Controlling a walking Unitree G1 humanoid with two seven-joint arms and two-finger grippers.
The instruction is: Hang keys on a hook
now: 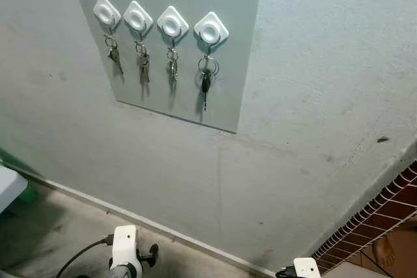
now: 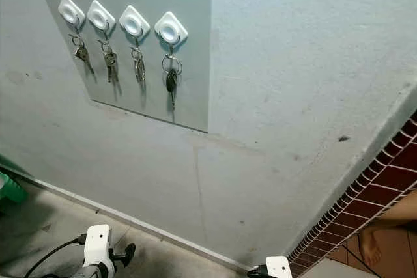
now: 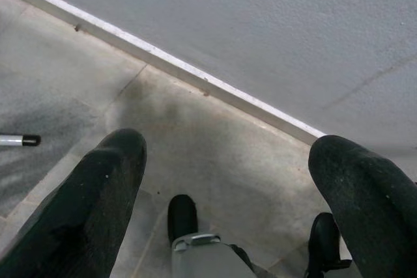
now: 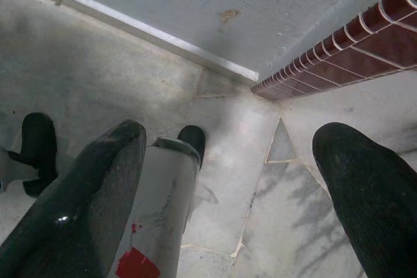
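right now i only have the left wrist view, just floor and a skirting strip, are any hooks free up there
Observer: No. All four white hooks on the grey panel carry keys; the rightmost holds a black-headed key.
Operator: is my right end effector holding anything
Observer: No. The right end effector is open over the floor, nothing between its fingers.
Operator: anything to my right i should watch
Observer: A person's bare foot is on the brown tiles behind a wall edge faced with dark red tiles.
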